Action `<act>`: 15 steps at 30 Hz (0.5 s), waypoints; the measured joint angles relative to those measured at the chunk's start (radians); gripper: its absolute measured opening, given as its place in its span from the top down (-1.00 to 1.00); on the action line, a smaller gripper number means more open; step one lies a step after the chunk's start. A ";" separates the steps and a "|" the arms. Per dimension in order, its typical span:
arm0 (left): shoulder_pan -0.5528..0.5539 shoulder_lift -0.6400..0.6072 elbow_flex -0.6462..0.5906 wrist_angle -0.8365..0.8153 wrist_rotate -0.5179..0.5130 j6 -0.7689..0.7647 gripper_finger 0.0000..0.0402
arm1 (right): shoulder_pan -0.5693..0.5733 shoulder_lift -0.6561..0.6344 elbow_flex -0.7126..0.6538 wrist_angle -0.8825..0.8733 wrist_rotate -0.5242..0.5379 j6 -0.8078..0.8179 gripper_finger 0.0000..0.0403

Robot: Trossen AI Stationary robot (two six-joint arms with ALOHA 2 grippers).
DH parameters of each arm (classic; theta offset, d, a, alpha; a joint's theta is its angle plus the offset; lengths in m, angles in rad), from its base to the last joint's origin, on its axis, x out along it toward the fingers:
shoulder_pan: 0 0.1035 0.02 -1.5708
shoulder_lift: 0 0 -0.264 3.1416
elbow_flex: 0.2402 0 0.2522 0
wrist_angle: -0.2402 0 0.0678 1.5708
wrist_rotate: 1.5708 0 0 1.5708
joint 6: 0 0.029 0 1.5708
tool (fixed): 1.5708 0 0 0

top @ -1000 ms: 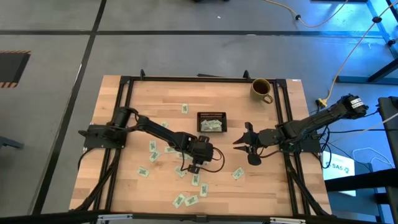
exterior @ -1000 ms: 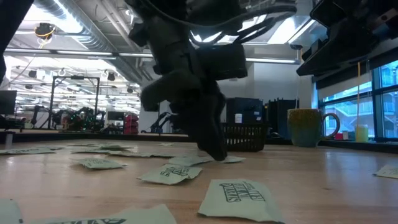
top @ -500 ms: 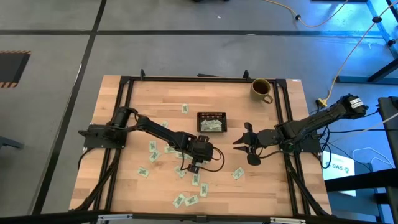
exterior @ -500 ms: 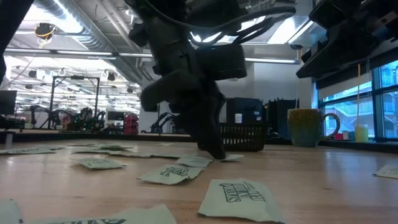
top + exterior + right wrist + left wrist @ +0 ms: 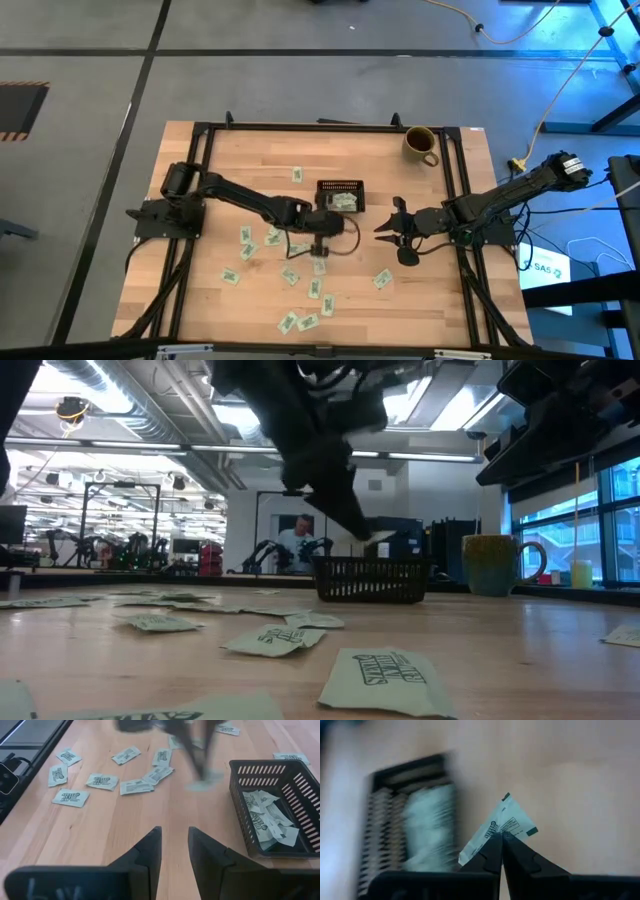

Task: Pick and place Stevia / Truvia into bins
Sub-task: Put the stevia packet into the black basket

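I'm pinching one pale green-and-white paper sweetener packet (image 5: 498, 829) tight in my left gripper (image 5: 501, 840), just beside the small black slotted tray (image 5: 382, 825), right gripper (image 5: 392, 228) gaping.

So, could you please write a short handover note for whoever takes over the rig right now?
Left tool: shut on one sweetener packet, raised off the table beside the black tray.
Right tool: open, empty, waiting over the table on the tray's mug side.
Done: several packets lie in the tray.
Left: drop the held packet into the tray; many loose packets remain scattered across the wooden table.
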 joint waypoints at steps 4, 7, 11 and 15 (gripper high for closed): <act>0.064 0.002 0.000 -0.001 -0.097 -0.068 0.98 | 0.000 0.000 0.000 0.000 0.000 0.000 0.51; 0.112 0.005 0.000 0.000 -0.075 -0.115 0.98 | 0.000 0.000 0.000 0.000 0.000 0.000 0.51; 0.166 0.005 0.000 0.000 0.017 -0.145 0.96 | 0.000 0.000 0.000 0.000 0.000 0.000 0.51; 0.197 0.005 0.000 0.000 0.132 -0.137 0.95 | 0.000 0.000 0.000 0.000 0.000 0.000 0.51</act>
